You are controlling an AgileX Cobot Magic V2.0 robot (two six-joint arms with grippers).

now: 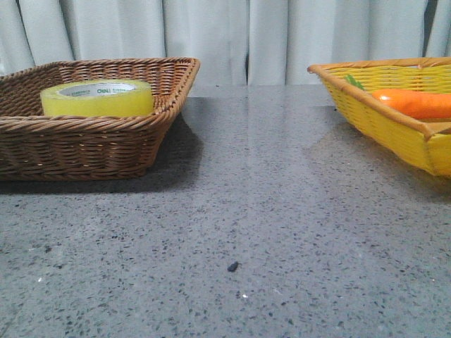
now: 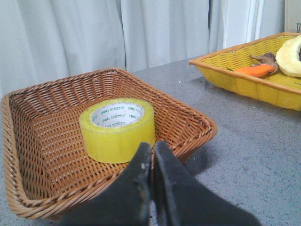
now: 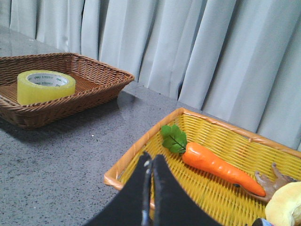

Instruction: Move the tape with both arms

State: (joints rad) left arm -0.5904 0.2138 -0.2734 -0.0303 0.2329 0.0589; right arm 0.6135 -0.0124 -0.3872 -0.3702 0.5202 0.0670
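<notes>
The yellow tape roll [image 1: 96,98] with its white "deli" core lies flat in the brown wicker basket [image 1: 162,116] at the left. It also shows in the left wrist view [image 2: 117,129] and the right wrist view [image 3: 45,86]. My left gripper [image 2: 152,147] is shut and empty, just short of the roll, above the basket's near rim [image 2: 197,125]. My right gripper [image 3: 150,158] is shut and empty above the near corner of the yellow basket [image 3: 141,153]. Neither gripper shows in the front view.
The yellow basket [image 1: 380,116] at the right holds an orange carrot [image 1: 412,102] with green leaves [image 3: 174,138], a brown toy [image 3: 275,181] and a pale yellow item [image 3: 287,207]. Grey speckled table [image 1: 246,232] lies between the baskets. White curtain behind.
</notes>
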